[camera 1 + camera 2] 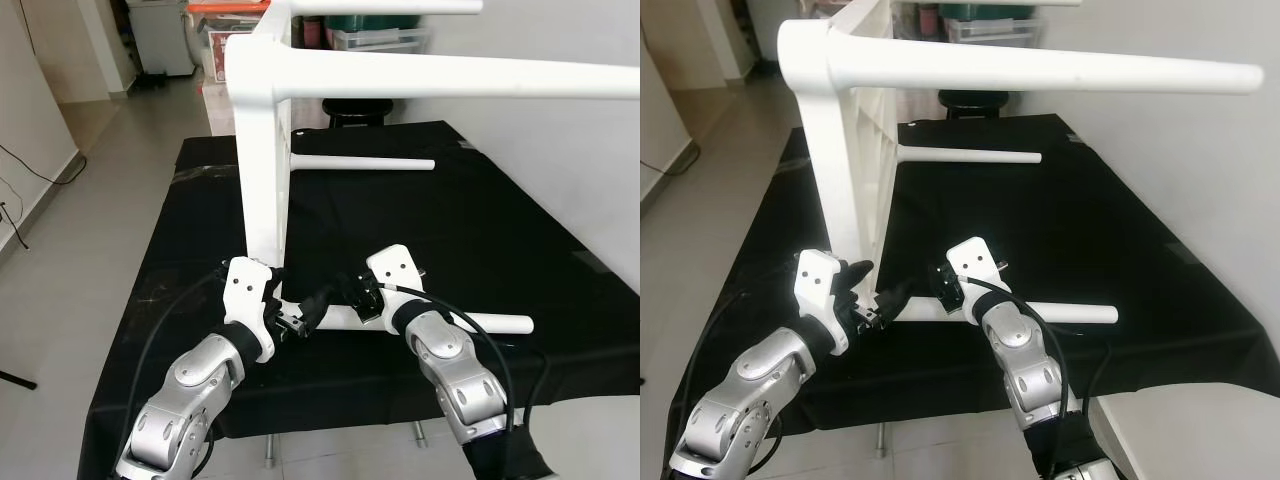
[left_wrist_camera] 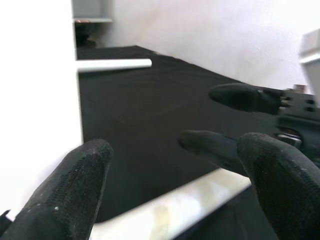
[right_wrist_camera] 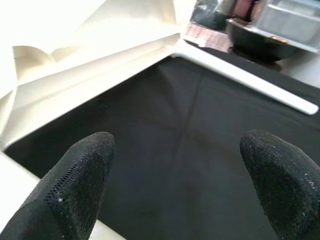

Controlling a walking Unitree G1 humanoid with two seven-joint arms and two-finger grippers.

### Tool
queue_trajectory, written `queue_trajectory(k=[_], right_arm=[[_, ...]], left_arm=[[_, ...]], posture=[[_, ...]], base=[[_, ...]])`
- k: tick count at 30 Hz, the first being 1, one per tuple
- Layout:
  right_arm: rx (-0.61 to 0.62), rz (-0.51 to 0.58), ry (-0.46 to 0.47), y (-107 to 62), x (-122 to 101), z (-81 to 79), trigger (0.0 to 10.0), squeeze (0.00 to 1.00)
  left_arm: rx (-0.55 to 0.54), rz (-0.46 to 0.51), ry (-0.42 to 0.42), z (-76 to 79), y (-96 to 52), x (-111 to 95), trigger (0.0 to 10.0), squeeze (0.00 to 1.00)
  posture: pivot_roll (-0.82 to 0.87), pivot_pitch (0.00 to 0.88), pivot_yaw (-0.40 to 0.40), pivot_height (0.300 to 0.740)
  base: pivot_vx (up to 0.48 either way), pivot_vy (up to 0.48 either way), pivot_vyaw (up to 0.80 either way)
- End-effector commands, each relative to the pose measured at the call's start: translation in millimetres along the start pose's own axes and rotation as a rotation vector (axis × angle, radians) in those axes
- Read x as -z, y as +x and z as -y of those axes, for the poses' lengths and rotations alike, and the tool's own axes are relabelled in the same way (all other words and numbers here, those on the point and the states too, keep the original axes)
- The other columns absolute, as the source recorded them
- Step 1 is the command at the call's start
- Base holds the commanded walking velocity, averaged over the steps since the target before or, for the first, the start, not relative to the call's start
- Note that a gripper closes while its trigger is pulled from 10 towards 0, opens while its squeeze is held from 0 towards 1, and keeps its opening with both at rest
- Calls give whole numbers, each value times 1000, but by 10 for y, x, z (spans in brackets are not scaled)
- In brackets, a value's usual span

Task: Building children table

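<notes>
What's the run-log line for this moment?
stage: table assembly | left pincer: open, at near leg | right pincer: open, same leg | table: on its side on black cloth

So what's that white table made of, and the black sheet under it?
The table looks like painted wood or moulded plastic: smooth, evenly white, with a slight sheen on its round legs. I can't tell which from here. The sheet looks like thin matte fabric, since it shows soft creases and drapes over the edge. The gripper fingers seem to be black textured rubber, with a fine dotted grain.
</notes>
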State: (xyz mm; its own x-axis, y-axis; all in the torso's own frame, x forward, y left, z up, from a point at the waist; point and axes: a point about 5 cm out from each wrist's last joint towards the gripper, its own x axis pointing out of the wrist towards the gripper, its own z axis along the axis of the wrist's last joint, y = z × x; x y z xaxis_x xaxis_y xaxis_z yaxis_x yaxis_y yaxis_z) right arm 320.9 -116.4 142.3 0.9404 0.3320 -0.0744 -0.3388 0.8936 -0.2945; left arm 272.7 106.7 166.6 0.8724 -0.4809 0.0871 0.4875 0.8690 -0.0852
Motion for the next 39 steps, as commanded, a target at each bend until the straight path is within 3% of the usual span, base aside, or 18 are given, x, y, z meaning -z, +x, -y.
queue_trajectory(k=[1, 7, 14, 20, 21, 22, 24, 28, 30, 34, 39], right_arm=[[7, 17, -7, 18, -26, 25, 10000, 0], [18, 18, 3, 25, -22, 30, 10000, 0], [14, 22, 11, 37, -26, 19, 10000, 0], [8, 21, 11, 32, -16, 23, 10000, 0], [9, 21, 11, 30, -17, 31, 10000, 0], [11, 23, 10, 28, -20, 44, 10000, 0], [13, 25, 7, 30, -24, 57, 10000, 0], [16, 27, 6, 32, -26, 67, 10000, 0], [28, 72, -42, 31, -159, 165, 10000, 0], [31, 137, -109, 9, -374, 311, 10000, 0], [34, 190, -162, -54, -573, 469, 10000, 0]], left_arm=[[-24, 1, 1, -33, 9, 21, 10000, 0], [-59, -2, -18, -93, 22, 40, 10000, 0], [-23, 19, -34, -69, 62, 1, 10000, 0], [-87, 33, -30, -162, 30, -34, 10000, 0], [-134, 41, -27, -231, 4, -48, 0, 0], [-206, 41, -14, -343, -43, -56, 0, 0], [-258, 32, -14, -425, -84, -47, 0, 0], [-286, 31, -27, -473, -110, -42, 0, 0], [-331, 9, -45, -639, -191, -15, 0, 0], [-315, -1, -101, -773, -239, 15, 0, 0], [-226, -45, -144, -758, -198, 55, 0, 0]], posture=[[-32, 25, -17, 740], [-17, 17, -5, 740], [-15, 7, -2, 740], [-20, 8, 2, 740], [-18, 9, 2, 740], [-16, 9, 2, 740], [-16, 9, 2, 740], [-14, 8, 2, 740], [-14, 7, 3, 740], [-25, 6, 2, 740], [-44, 7, 1, 740]], base=[[0, -480, 0], [0, -160, 0], [0, 0, 0], [0, 0, 0], [0, 0, 0], [0, 0, 0], [0, 0, 0], [0, 0, 0], [0, 0, 0], [0, 0, 0], [0, 0, 0]])
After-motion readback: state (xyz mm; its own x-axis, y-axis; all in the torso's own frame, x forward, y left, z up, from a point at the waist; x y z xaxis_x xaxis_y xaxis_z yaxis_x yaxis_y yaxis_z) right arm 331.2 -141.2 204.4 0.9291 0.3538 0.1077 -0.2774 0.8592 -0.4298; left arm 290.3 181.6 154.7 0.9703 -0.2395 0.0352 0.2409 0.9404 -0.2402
